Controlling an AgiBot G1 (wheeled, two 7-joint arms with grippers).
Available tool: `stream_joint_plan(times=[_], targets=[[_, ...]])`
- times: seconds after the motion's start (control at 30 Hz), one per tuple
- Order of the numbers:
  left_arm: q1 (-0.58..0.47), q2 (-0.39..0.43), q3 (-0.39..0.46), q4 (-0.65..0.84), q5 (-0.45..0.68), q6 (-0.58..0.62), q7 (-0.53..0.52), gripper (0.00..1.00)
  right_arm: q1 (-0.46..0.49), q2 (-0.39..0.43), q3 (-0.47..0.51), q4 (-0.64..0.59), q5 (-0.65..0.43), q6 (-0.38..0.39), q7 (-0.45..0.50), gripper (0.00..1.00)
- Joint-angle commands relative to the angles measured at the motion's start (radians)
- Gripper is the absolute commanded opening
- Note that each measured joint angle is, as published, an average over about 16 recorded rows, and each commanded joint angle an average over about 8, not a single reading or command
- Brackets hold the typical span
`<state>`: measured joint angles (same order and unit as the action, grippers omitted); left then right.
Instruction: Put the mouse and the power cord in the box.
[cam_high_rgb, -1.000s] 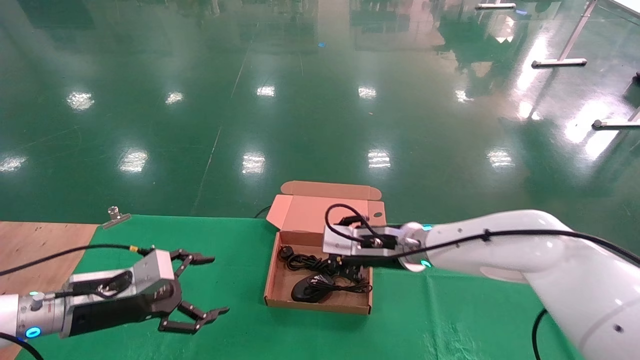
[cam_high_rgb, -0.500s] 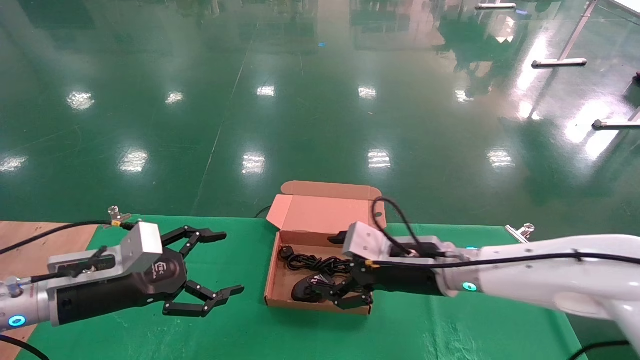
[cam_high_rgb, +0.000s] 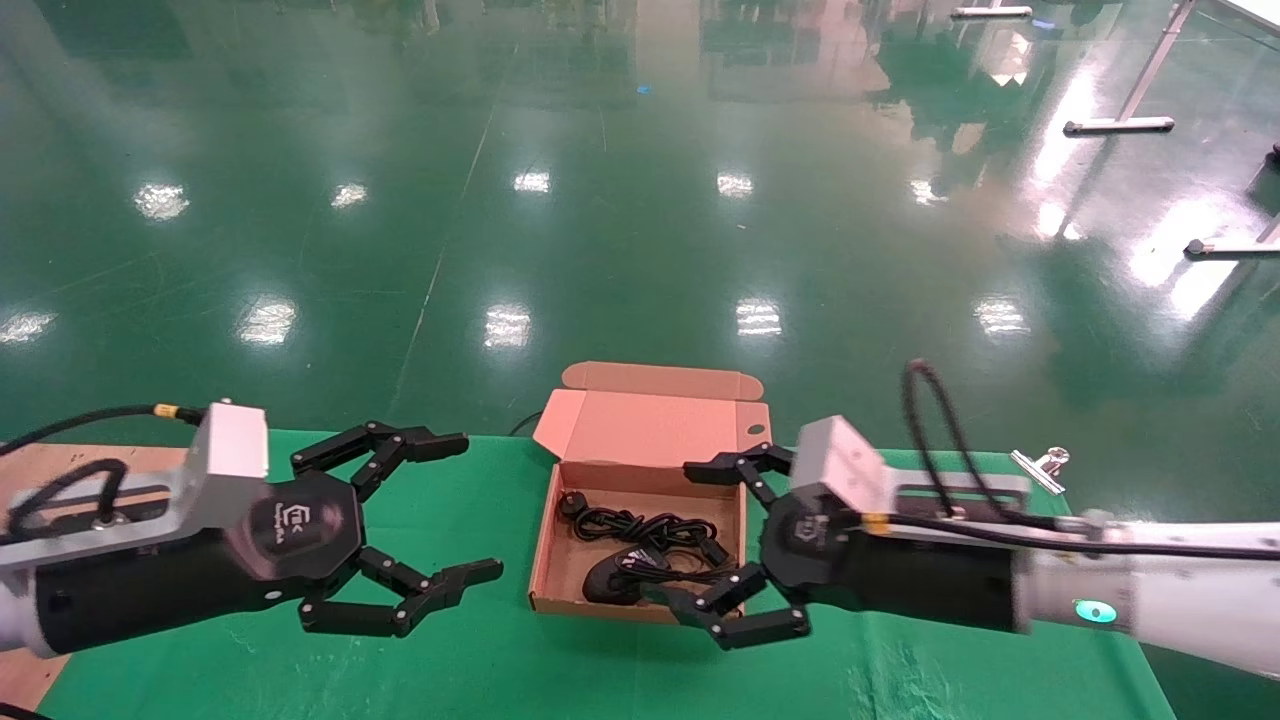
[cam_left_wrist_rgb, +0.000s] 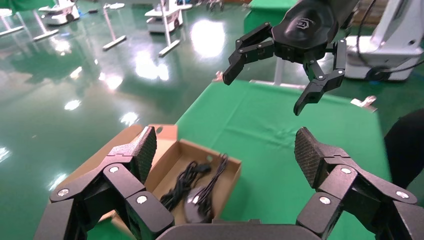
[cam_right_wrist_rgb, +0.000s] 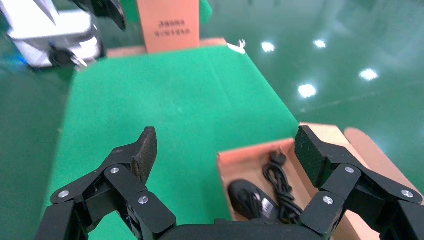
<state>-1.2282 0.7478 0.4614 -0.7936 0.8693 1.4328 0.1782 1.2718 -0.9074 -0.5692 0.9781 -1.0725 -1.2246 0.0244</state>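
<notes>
Both things sit in the open box; both grippers are spread wide and hold nothing.

The cardboard box (cam_high_rgb: 640, 545) is brown, thin and bendy, with its lid (cam_high_rgb: 655, 415) standing up at the 12 o'clock side. Inside, the small, smooth, black, egg-shaped mouse (cam_high_rgb: 612, 577) lies by the 6 o'clock wall. The power cord (cam_high_rgb: 640, 526) is a black, rubbery loop bundle just past it, with a chunky plug (cam_high_rgb: 571, 503) at about 10 o'clock. The right gripper (cam_high_rgb: 728, 545) hangs over the box's 3 o'clock edge. The left gripper (cam_high_rgb: 440, 510) hangs at 9 o'clock, apart from the box, over the soft green cloth (cam_high_rgb: 480, 660). The putting-in looks done, I think. To finish well, lift the right gripper straight away so its fingers do not hook a cord loop or bump the light box.
</notes>
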Motion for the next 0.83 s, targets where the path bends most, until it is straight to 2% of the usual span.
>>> stream_joint_plan(times=[0.03,0.63,0.83], targets=[[0.013,-0.011,-0.015,-0.04,-0.011,0.005,-0.03,1.0,-0.017,0.025,0.025,0.026,0.029,-0.023,0.014,1.0],[0.127,-0.113,-0.15,-0.406,-0.115,0.052,-0.302,1.0,-0.168,0.253,0.247,0.261,0.292,-0.231,0.139,1.0],[0.151,-0.134,-0.179,-0.483,-0.136,0.062,-0.361,1.0,-0.198,0.297,0.291,0.307,0.344,-0.272,0.162,1.0]])
